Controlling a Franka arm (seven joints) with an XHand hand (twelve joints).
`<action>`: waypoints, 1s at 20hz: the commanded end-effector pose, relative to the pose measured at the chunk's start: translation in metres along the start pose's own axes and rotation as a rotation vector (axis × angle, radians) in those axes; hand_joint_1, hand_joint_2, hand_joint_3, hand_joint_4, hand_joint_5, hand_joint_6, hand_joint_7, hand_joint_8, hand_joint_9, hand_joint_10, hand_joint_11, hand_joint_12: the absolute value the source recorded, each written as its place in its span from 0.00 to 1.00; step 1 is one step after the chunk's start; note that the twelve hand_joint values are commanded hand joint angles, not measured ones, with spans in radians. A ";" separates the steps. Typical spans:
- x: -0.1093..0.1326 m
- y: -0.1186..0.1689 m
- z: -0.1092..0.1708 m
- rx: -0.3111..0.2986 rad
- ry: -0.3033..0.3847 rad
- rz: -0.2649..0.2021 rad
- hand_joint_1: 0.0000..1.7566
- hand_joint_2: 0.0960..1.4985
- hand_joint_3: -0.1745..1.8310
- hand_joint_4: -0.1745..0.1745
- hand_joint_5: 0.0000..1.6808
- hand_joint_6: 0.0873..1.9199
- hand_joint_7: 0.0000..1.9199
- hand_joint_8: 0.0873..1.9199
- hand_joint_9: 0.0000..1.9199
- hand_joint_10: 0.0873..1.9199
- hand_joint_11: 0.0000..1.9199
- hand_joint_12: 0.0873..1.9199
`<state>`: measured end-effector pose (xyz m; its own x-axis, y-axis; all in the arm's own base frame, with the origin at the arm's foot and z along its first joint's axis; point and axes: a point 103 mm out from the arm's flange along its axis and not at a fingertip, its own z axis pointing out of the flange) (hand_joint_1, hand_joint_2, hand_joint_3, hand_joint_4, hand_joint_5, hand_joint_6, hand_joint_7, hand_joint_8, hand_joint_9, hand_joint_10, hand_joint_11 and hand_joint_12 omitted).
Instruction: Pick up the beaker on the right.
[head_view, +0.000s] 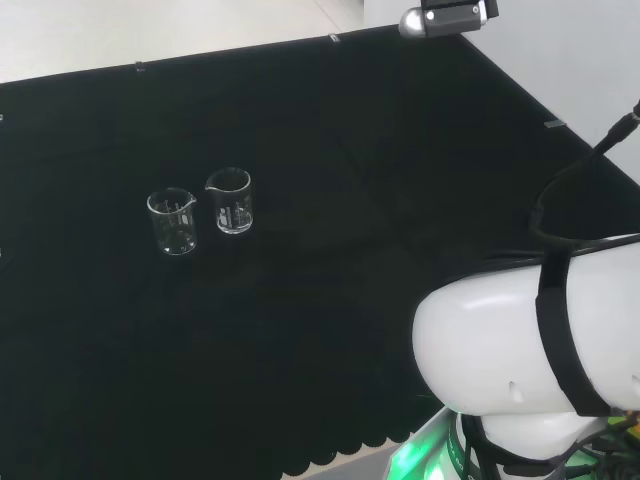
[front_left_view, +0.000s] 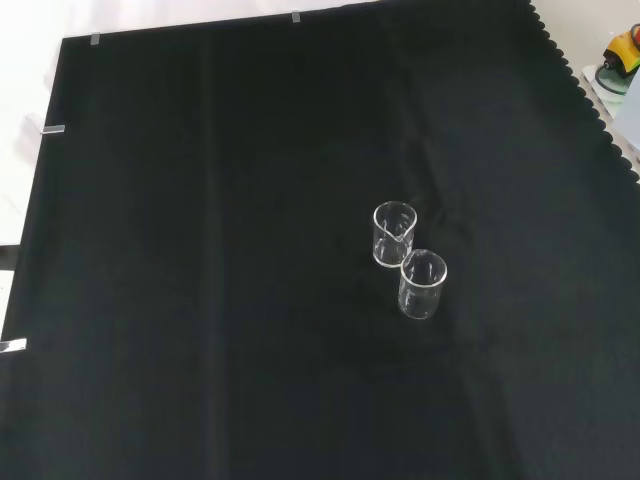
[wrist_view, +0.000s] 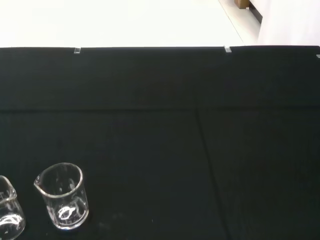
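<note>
Clear beaker (wrist_view: 62, 195), second beaker (wrist_view: 10, 217) cut off

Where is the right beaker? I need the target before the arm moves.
Head view: the right beaker stands upright left of centre on the cloth, close beside the other beaker; front view: it is the farther one.

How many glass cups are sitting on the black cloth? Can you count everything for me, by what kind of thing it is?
Clear glass beakers: 2, the right beaker and the left beaker as the head view shows them, both upright and standing close together
Black cloth covering the bench: 1
Total: 3 things
</note>
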<state>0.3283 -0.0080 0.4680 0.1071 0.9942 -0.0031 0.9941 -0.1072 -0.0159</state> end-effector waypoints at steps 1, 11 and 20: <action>-0.001 0.017 0.020 0.007 0.032 -0.006 0.04 0.76 0.47 0.40 0.13 0.02 0.03 0.19 0.05 0.27 0.00 0.41; 0.014 0.062 0.073 0.032 0.101 -0.038 0.18 0.64 0.52 0.39 0.15 0.00 0.04 0.19 0.06 0.28 0.00 0.43; 0.024 0.120 0.113 0.054 0.167 -0.071 0.19 0.63 0.53 0.39 0.16 0.00 0.05 0.19 0.07 0.28 0.00 0.43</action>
<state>0.4057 -0.0010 0.3758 0.0651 0.9917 0.1109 0.9953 -0.0565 -0.0787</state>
